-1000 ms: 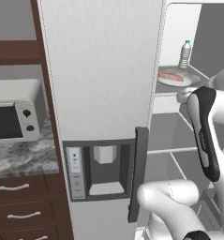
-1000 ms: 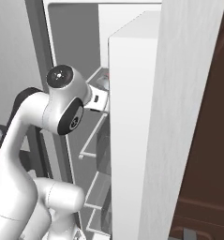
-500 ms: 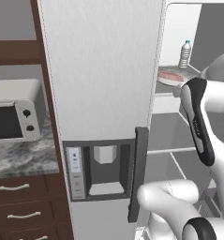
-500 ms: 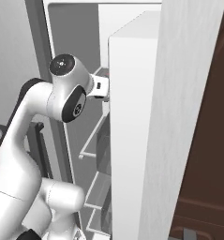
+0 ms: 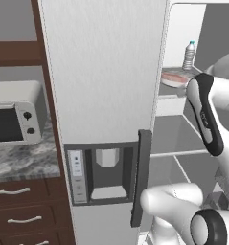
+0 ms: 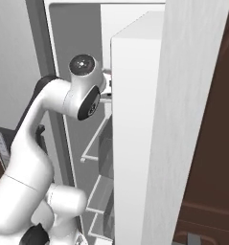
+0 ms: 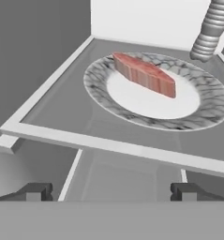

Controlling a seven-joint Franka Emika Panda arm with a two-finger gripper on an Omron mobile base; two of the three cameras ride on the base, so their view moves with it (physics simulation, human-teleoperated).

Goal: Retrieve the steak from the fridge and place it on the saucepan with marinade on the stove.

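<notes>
Inside the open silver-grey fridge, the pinkish-red steak lies on a marbled plate; the fingers hover near it, spread wide, holding nothing.

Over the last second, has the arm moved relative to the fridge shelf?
Yes. In the left base view the arm has risen and swung inward toward the shelf holding the steak.

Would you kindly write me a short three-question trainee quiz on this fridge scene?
1. True or false: the steak lies on a marbled plate.
2. What stands behind the plate on the same shelf? A) a water bottle B) a milk carton C) a jar
3. The tool is ____ (open/shut), short of the shelf edge and not touching the steak.

Key: 1 true; 2 A; 3 open.
</notes>
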